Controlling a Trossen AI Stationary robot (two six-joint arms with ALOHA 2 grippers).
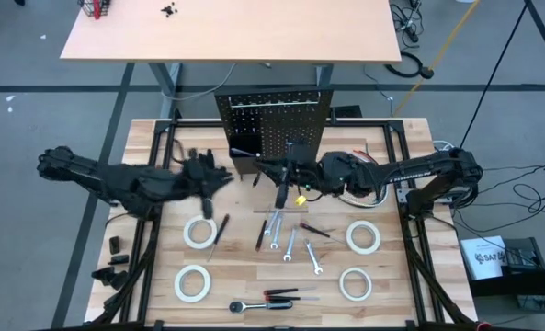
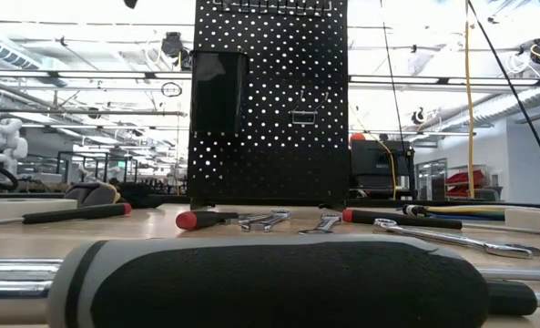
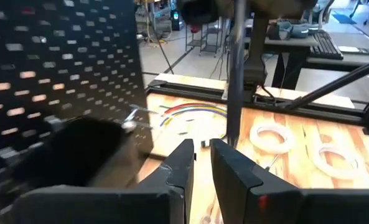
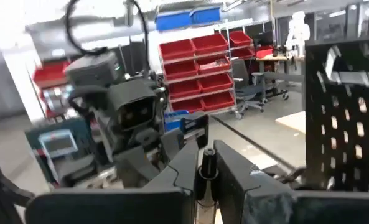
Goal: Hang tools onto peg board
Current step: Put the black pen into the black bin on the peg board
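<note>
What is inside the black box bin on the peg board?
From above, the black box bin on the peg board shows a dark opening with a thin silver shaft across it. In the low view its solid front wall covers whatever is inside.

Both arms crowded the strip of worktop (image 1: 162, 138) in front of the peg board (image 1: 274, 124), the left tool (image 1: 219, 177) and right tool (image 1: 277, 172) near each other there. Wrenches (image 1: 290, 244) and tape rolls (image 1: 199, 232) cluttered the middle; the worktop's left edge held small black parts.

Matt black perforated metal peg board (image 2: 270, 100) stands on pale grained-wood table (image 1: 391, 276).
</note>
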